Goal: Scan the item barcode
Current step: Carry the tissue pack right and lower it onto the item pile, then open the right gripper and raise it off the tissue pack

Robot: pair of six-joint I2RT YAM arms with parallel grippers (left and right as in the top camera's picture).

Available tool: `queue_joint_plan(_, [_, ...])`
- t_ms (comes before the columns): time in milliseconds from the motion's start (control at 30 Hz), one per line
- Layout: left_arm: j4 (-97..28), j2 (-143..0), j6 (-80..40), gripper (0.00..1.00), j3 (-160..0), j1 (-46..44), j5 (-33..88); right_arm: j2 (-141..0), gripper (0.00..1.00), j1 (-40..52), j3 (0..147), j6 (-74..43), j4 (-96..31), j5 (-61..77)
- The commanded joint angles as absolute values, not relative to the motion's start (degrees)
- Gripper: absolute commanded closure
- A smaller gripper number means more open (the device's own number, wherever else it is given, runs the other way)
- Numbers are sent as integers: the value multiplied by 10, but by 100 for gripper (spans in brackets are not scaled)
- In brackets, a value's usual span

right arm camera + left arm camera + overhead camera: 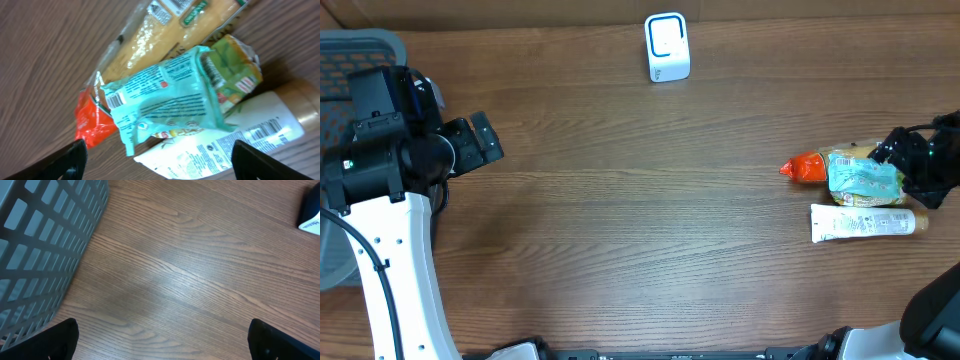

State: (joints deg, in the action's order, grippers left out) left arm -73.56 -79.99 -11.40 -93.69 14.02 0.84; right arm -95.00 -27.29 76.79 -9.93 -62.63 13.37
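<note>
Table [650, 220]: wood-grain; white barcode scanner [667, 47] upright at far edge.
Basket [350, 50]: grey lattice, far left of scanner.
Left gripper [162, 340]: beside basket, well left of scanner; fingers spread wide, nothing between.
Right gripper [160, 157]: over item pile, well right of scanner; fingers spread wide, nothing held.
White tube [865, 222]: flat, touching pile; smooth, probably rolls.
Teal packet [863, 178]: atop pile, just released; light, soft, slippery film. Pinch across middle.
Packet barcode [116, 100]: face-up; keep uncovered.

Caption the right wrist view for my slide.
Open right claw above a teal packet, a yellow bag and a white tube.
</note>
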Motion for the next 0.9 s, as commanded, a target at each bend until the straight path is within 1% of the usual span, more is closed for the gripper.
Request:
queue_joint_plan(0, [-735, -802, -103, 1, -946, 142, 11, -943, 0, -263, 781, -88, -626, 190])
queue_joint_plan(67, [-735, -802, -103, 0, -946, 142, 11, -938, 0, -252, 792, -52, -632, 241])
queue_joint_plan(200, [-735, -802, -103, 0, -946, 142, 11, -915, 0, -217, 806, 34, -642, 423])
queue_joint_plan(267, [-735, -802, -103, 0, -946, 142, 11, -897, 0, -189, 806, 50, -643, 463])
queue_joint_plan(333, [-735, -802, -103, 0, -946, 142, 11, -880, 0, -148, 806, 50, -647, 442])
queue_joint_plan(367, [-735, -802, -103, 1, -946, 142, 11, -866, 0, -108, 806, 50, -651, 404])
queue_joint_plan(467, [-735, -802, -103, 1, -946, 142, 11, -849, 0, -38, 806, 43, -651, 328])
queue_joint_plan(567, [-735, -802, -103, 1, -946, 142, 11, -842, 0, 20, 806, 43, -651, 302])
queue_joint_plan(700, [-735, -802, -103, 0, -946, 142, 11, -842, 0, 76, 806, 43, -650, 290])
queue_joint_plan(867, [-735, -802, -103, 0, -946, 142, 11, -842, 0, 116, 807, 43, -648, 209])
